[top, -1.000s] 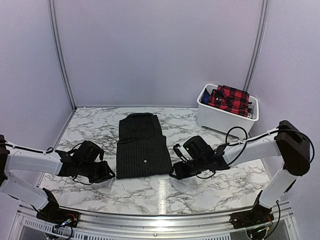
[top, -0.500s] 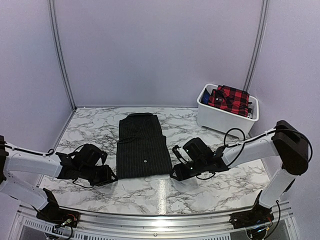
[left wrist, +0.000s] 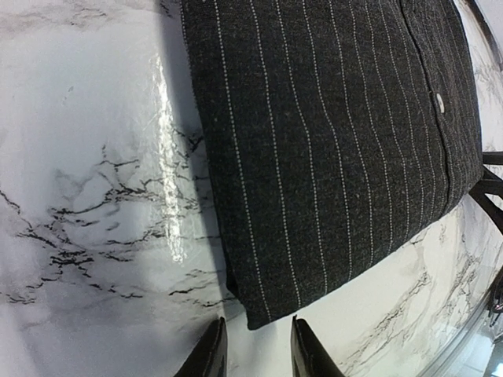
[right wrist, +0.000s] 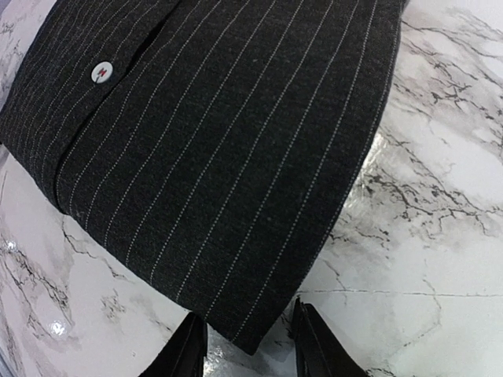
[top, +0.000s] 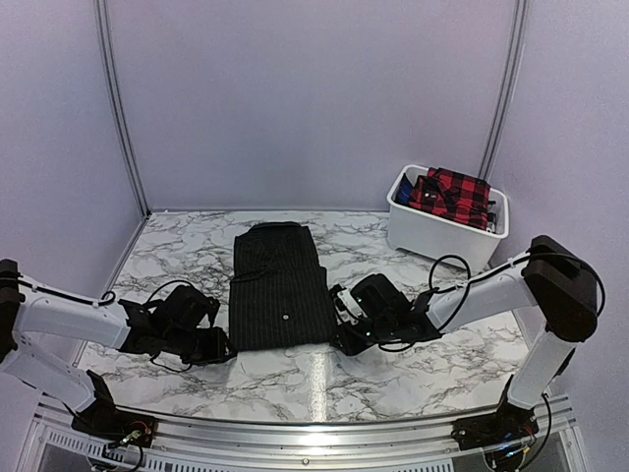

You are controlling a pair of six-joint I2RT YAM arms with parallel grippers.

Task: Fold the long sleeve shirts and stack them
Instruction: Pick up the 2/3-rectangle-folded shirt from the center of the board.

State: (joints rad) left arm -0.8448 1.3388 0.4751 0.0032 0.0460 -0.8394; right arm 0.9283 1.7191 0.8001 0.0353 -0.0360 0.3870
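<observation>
Pinstripe shirt lies between left hand and right hand, both open; plaid shirt fills bin beyond

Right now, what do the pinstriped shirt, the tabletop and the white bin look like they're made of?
Pinstriped shirt: soft woven cloth, matte, visible weave. Tabletop: glossy marble-look surface, veins and glare; possibly laminate. White bin: probably smooth plastic.

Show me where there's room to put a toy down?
Bare table left of the black shirt, between shirt and white bin, and in front of the shirt. Crowded at the shirt's near corners, by the left fingers and right fingers.
</observation>
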